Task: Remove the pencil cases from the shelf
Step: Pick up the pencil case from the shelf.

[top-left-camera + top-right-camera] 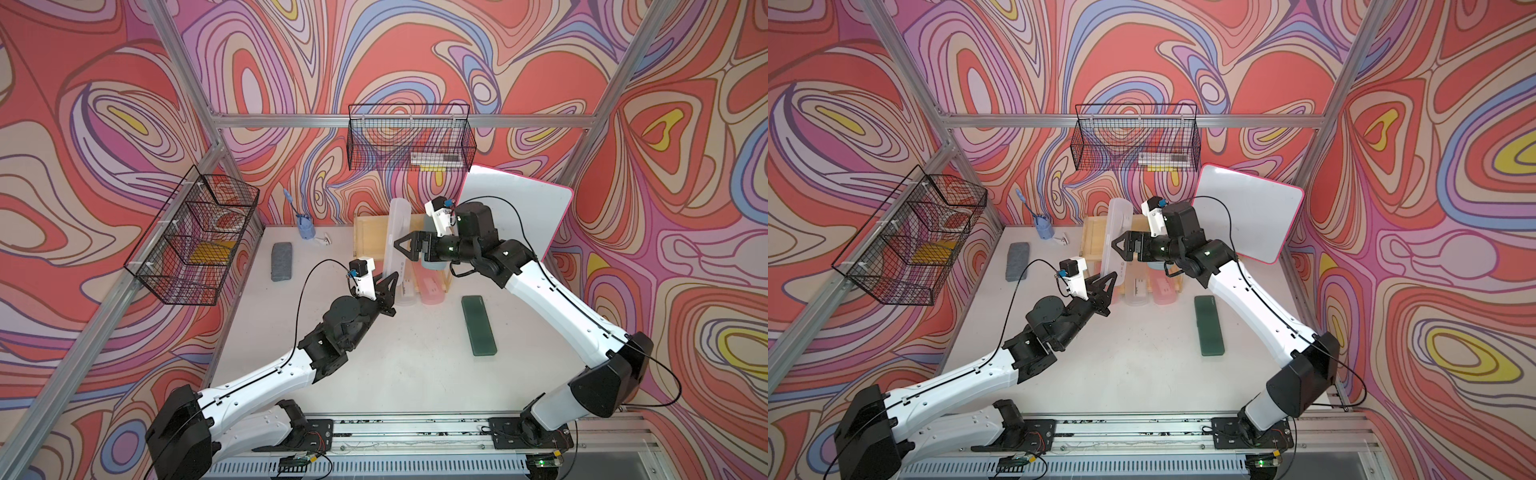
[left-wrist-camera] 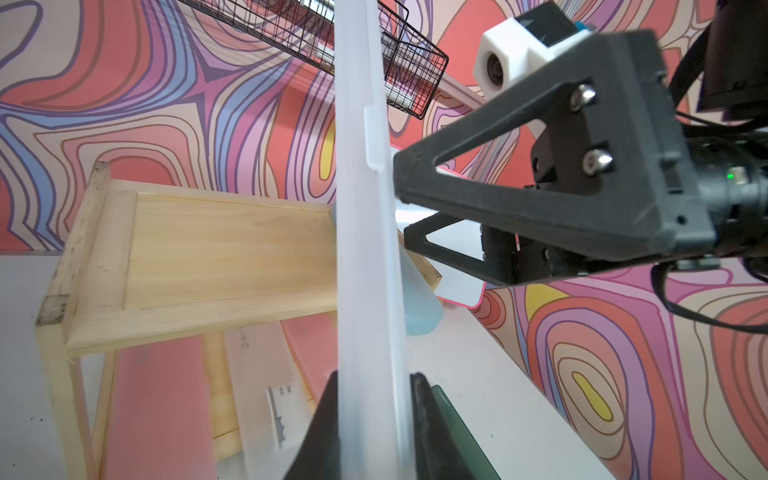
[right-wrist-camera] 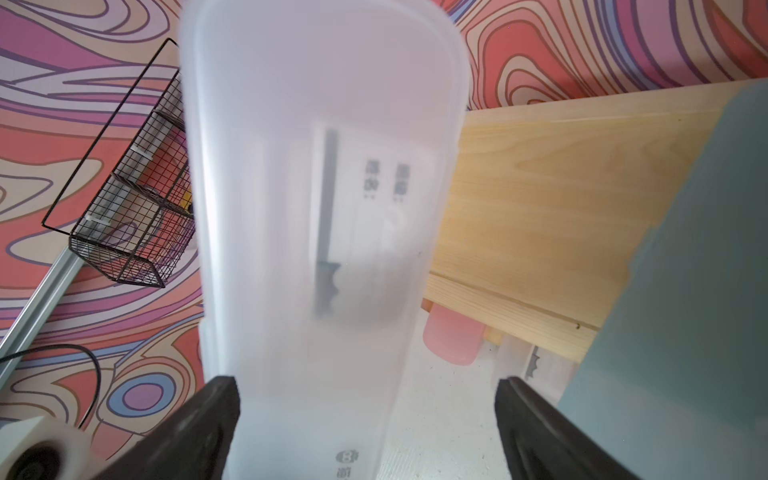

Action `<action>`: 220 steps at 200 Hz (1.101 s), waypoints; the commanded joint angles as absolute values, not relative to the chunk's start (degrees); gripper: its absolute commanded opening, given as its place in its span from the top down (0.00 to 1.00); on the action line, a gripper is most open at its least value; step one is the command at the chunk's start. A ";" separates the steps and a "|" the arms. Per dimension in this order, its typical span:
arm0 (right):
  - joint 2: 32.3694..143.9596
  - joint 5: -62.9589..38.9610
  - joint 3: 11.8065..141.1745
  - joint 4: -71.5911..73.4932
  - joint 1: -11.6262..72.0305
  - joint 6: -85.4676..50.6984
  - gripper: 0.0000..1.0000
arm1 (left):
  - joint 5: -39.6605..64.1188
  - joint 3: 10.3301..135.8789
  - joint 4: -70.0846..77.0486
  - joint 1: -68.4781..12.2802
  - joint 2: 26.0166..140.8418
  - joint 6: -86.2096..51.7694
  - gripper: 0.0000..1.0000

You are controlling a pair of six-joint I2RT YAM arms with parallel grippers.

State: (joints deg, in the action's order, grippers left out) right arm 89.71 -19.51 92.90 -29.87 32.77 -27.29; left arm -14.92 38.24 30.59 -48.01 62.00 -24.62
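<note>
Reaching forward, left gripper [image 1: 390, 278] pinches frosted clear case [image 1: 398, 226] edgewise.

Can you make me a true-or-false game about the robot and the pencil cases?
1. The left tool is holding a clear pencil case. True.
2. The green pencil case is on the shelf. False: it lies flat on the table, beside the shelf.
3. The right tool is squeezed shut. False: it is wide open, right next to the clear pencil case.
4. A pink pencil case sits below the shelf's top board. True.
5. The grey block is inside a wire basket. False: it lies on the table.
</note>
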 commanded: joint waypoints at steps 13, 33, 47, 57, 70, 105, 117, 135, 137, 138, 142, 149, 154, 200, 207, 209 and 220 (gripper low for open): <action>91.15 -22.92 95.08 -23.82 34.39 -28.61 0.02 | -14.79 37.64 34.24 -48.46 60.66 -23.73 1.00; 92.19 -24.12 95.74 -22.82 35.03 -29.15 0.02 | -14.85 37.25 34.45 -48.47 60.62 -23.94 1.00; 92.92 -23.86 96.11 -22.58 35.58 -29.22 0.02 | -14.78 36.97 34.76 -48.51 60.56 -24.24 1.00; 93.48 -23.58 96.30 -22.53 35.69 -29.35 0.02 | -14.75 36.85 34.84 -48.45 60.37 -24.36 1.00; 94.09 -23.23 96.25 -22.48 35.77 -29.66 0.02 | -14.72 36.70 34.81 -48.49 60.06 -24.45 1.00; 95.12 -22.61 96.18 -22.58 35.81 -30.09 0.02 | -15.03 36.23 34.72 -48.44 58.91 -24.18 1.00; 95.49 -22.41 96.07 -22.50 35.77 -30.12 0.02 | -14.98 36.04 34.91 -48.50 58.58 -24.32 1.00; 96.08 -22.24 95.74 -22.17 35.77 -30.14 0.02 | -14.84 35.51 35.65 -48.51 58.05 -24.67 1.00; 96.20 -22.24 95.68 -22.14 35.77 -30.15 0.02 | -14.81 35.44 35.74 -48.52 57.98 -24.65 1.00; 96.22 -22.24 95.65 -22.14 35.77 -30.15 0.02 | -14.83 35.39 35.76 -48.47 57.95 -24.67 1.00; 96.28 -22.24 95.57 -22.01 35.77 -30.19 0.02 | -14.75 35.29 35.69 -48.49 57.83 -24.76 1.00; 96.50 -22.40 95.39 -21.65 35.77 -30.31 0.02 | -14.78 35.27 35.65 -48.44 57.75 -24.85 1.00; 96.55 -22.41 95.36 -21.39 35.77 -30.41 0.02 | -14.77 35.18 35.60 -48.49 57.66 -24.95 1.00; 96.08 -22.42 95.57 -20.52 35.77 -30.82 0.21 | -15.36 34.89 35.24 -48.44 57.73 -25.15 1.00; 96.00 -22.26 95.70 -20.80 35.77 -30.72 0.25 | -15.51 34.90 35.16 -48.46 57.82 -25.22 1.00; 95.98 -22.29 95.71 -20.93 35.77 -30.69 0.26 | -15.54 34.83 35.16 -48.48 57.83 -25.27 1.00; 95.92 -22.17 95.81 -21.38 35.77 -30.64 0.27 | -15.72 34.82 35.07 -48.51 57.92 -25.38 0.97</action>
State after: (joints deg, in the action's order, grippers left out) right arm 96.07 -23.38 94.94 -21.23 36.01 -31.81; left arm -15.59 35.09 31.73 -48.36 58.89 -25.30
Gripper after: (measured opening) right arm 0.772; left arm 0.193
